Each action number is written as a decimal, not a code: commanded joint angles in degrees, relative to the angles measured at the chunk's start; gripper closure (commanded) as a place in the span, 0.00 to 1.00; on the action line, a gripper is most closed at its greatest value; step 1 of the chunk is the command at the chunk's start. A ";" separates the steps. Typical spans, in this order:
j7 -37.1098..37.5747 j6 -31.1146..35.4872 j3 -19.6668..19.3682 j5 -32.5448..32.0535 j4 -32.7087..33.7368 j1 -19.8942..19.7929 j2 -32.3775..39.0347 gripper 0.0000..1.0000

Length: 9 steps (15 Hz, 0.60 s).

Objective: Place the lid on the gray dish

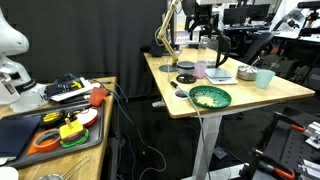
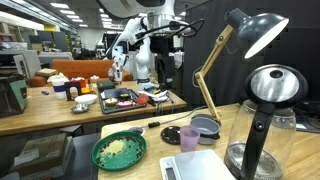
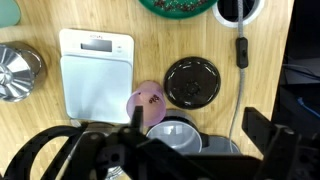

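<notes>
The lid [image 3: 192,82] is a flat dark disc with a dark centre. It lies on the wooden table, right of a white scale [image 3: 95,72]; it also shows in an exterior view [image 1: 185,79]. The gray dish [image 3: 172,136] sits just below the lid in the wrist view, next to a purple cup [image 3: 147,100], and shows in both exterior views [image 1: 186,67] [image 2: 205,127]. My gripper [image 3: 196,122] hangs above the table, its fingers wide apart and empty, with the dish between them and the lid just beyond the fingertips.
The green bowl [image 1: 210,96] [image 2: 120,150] stands near the table's front edge. A silvery dish [image 3: 15,70] and a teal cup [image 1: 263,77] stand beyond the scale. A gray cable [image 3: 240,50] runs past the lid. A kettle [image 2: 265,120] and a desk lamp [image 2: 250,30] stand nearby.
</notes>
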 commanded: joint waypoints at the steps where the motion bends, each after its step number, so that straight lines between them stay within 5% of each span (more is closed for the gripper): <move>1: -2.85 -2.27 -0.54 0.57 4.86 1.49 3.97 0.00; 9: -12.67 -5.94 -1.48 6.93 18.12 0.43 15.94 0.00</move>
